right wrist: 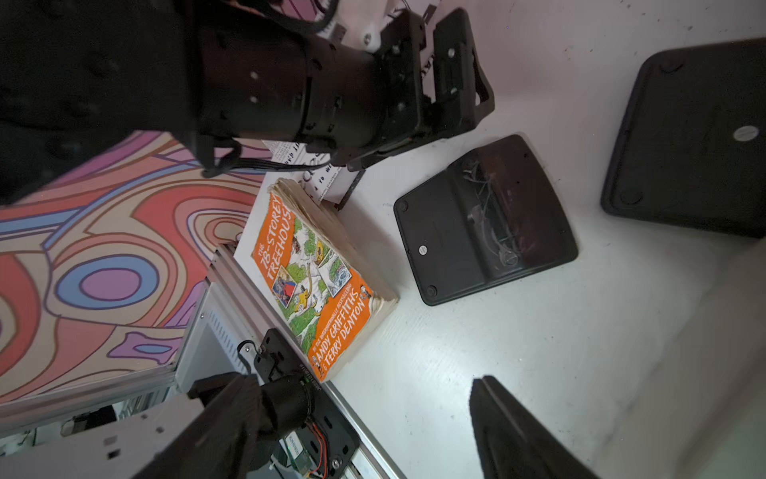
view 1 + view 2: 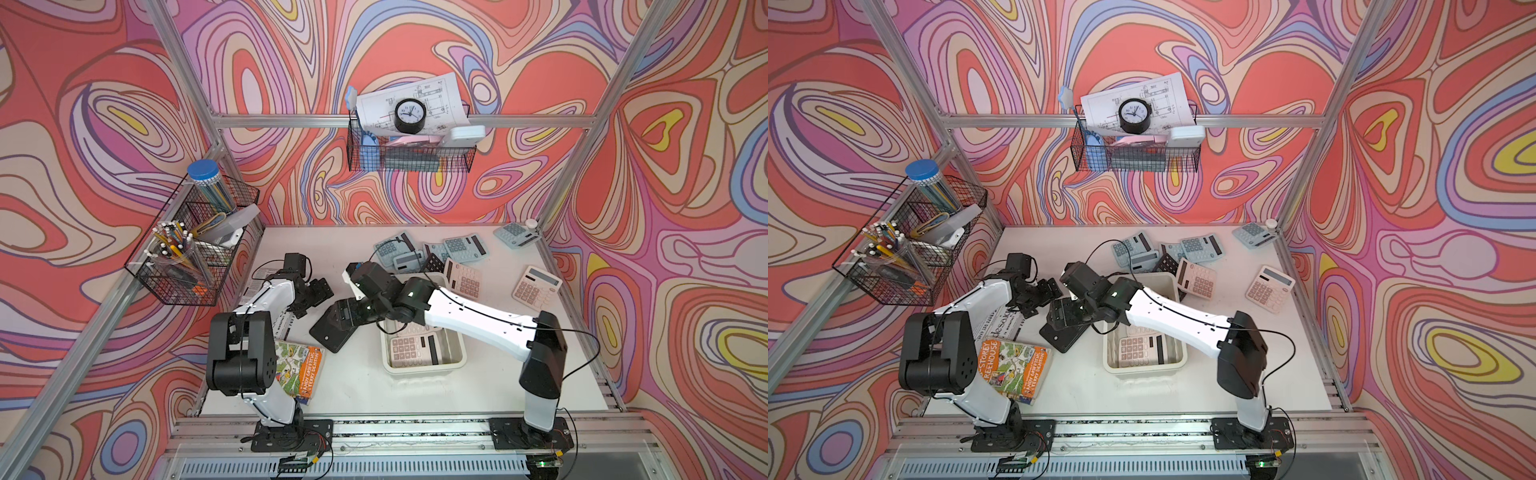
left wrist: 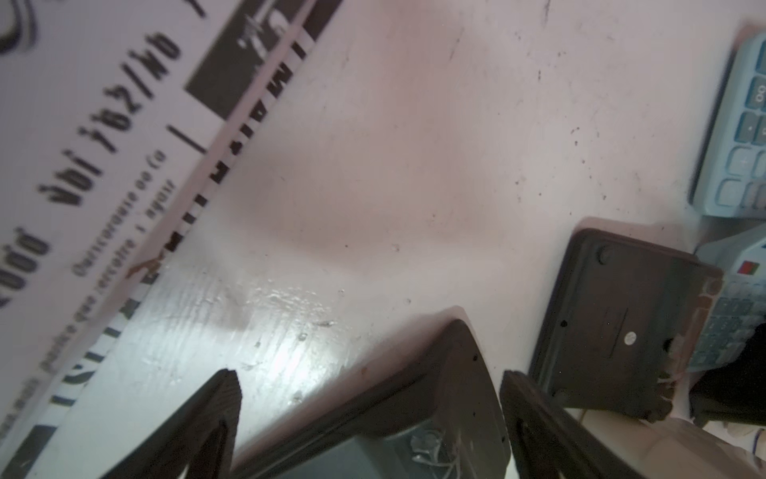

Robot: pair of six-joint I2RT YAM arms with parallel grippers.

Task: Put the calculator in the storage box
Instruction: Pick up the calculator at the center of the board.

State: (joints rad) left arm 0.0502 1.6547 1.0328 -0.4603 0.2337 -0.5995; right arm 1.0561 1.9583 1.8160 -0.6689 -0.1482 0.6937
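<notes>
Readable print
Book (image 1: pixel 315 282) cover: "The 78-Storey Treehouse", "Andy Griffiths", "Terry Denton"; print on the sheet (image 3: pixel 95 137) is too blurred.

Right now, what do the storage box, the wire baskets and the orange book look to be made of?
The storage box: probably plastic, cream, smooth with slight sheen; moulded rounded corners and rolled rim.
The wire baskets: thin black wire, likely coated metal; see-through grid.
The orange book: paper, glossy printed cover; yellowed, ruffled page edges.
</notes>
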